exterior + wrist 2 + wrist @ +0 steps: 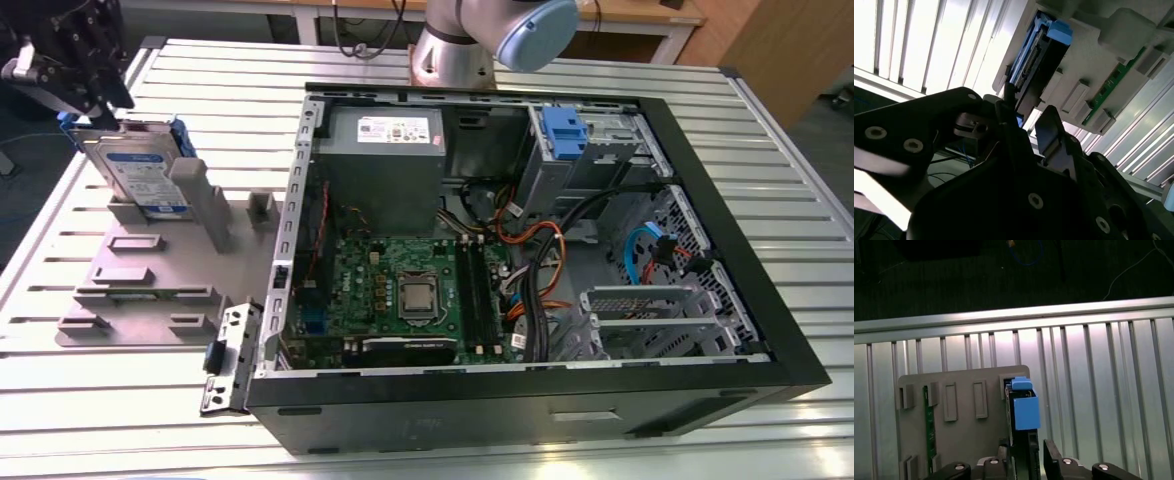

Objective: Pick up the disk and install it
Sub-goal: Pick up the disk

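Observation:
The disk [138, 175] stands on edge in a slot of the grey holder plate [147, 290], at the exterior view's left; its blue-and-white label faces the camera and its blue carrier frame runs along the edges. My gripper [94, 95] hangs right over the disk's top end. In both wrist views the gripper [1024, 447] [1026, 120] straddles the disk [1024, 410] [1041, 55] with one dark finger on each side. It is open, with a small gap showing beside one finger [1046, 452].
The open computer case [787, 330] lies at the exterior view's right, with a blue bracket [563, 135] in the drive bay at the back, a grey power supply [380, 165] and loose cables. A green memory stick [929, 425] stands in the holder plate [959, 385]. The ribbed metal table ends just beyond the holder.

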### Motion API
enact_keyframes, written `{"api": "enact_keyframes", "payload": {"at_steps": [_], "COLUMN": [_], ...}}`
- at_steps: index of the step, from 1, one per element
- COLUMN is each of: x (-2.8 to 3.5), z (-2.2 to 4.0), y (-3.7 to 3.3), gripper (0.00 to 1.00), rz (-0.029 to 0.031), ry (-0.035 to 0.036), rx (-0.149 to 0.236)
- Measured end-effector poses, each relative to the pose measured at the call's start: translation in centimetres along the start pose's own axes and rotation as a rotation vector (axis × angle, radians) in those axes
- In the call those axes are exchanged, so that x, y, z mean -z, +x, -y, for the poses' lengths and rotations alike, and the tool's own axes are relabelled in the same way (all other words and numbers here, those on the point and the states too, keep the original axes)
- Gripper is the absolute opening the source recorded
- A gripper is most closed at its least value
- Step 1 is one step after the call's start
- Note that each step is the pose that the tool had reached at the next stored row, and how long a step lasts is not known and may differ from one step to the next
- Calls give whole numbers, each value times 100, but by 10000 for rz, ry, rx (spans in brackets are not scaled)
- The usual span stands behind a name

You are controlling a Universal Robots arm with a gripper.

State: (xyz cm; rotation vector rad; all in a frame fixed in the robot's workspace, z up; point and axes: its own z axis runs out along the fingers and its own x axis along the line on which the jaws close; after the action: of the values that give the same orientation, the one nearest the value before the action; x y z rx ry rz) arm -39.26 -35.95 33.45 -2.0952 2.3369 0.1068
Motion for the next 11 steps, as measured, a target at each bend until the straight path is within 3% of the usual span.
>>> {"api": "enact_keyframes", "payload": {"at_steps": [3, 4, 8, 11], "x": [0, 0, -11, -42], "z": [0, 0, 1, 1], "y": [0, 0, -3, -12], "gripper": [47, 53, 53, 53], "rz": [-4, -5, -9, -23], "ry": [0, 0, 6, 1], "rx": [0, 0, 53, 360]}}
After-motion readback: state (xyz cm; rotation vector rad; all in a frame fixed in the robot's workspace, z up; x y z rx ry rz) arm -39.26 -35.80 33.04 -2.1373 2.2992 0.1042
